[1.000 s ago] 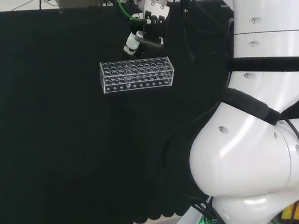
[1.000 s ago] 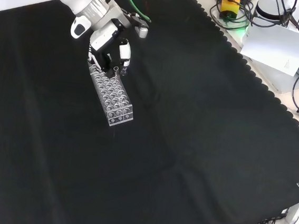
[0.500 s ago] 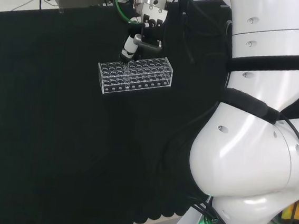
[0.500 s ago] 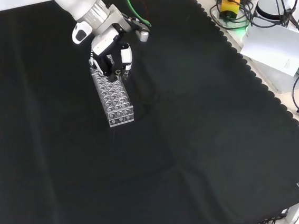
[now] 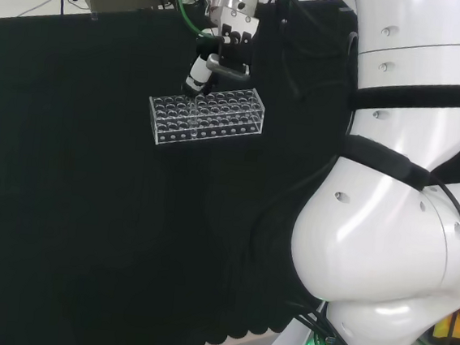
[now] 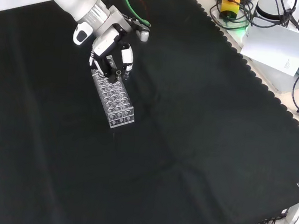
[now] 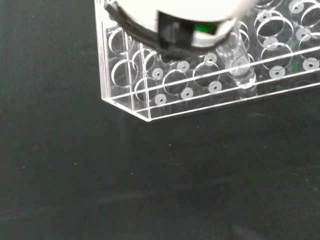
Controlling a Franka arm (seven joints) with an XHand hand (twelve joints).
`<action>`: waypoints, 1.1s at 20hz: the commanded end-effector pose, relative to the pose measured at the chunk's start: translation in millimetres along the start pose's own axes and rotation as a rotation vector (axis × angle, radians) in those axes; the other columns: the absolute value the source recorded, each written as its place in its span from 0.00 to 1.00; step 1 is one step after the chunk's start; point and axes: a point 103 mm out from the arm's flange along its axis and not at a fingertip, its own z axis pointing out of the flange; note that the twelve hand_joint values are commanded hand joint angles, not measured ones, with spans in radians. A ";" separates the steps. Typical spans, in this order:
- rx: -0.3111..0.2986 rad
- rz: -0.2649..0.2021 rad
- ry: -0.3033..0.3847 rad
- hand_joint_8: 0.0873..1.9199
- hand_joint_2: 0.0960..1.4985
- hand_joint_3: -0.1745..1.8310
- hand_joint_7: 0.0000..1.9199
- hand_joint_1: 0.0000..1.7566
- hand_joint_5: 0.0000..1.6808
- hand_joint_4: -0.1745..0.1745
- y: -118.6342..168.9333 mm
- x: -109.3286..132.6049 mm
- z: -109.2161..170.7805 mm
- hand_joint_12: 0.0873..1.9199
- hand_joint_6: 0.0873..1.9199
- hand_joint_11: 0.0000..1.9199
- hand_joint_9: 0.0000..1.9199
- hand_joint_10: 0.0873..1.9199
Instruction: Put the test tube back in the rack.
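— Black cloth (image 6: 200,138) is covering most of the bench. What is the arm (image 5: 387,236) doing over it?

— It is reaching to the far side in the head view, hanging the hand (image 6: 112,55) over one end of the clear rack (image 5: 207,115).

— Is the hand holding anything?

— Its fingers are curling round the test tube (image 7: 239,70), keeping it roughly upright, likely so it can drop straight in.

— Where is the tube?

— Its rounded tip is already through an edge-row hole, down near the rack's base.

White arm reaching far across, hand (image 6: 112,53) pointing down, fingers curled
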 end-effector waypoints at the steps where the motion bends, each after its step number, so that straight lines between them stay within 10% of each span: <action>1: -0.002 -0.054 0.051 0.49 0.33 0.44 0.32 0.64 0.42 0.31 -5.4 -0.3 -8.1 0.81 0.35 0.11 0.35 0.40; 7: -0.090 -0.123 0.053 0.50 0.30 0.45 0.12 0.60 0.26 0.39 -21.5 10.9 -36.6 0.84 0.36 0.01 0.12 0.50; 22: -0.448 -0.309 -0.035 0.49 0.36 0.39 0.08 0.50 0.19 0.42 -127.4 54.8 -155.2 0.83 0.23 0.00 0.07 0.51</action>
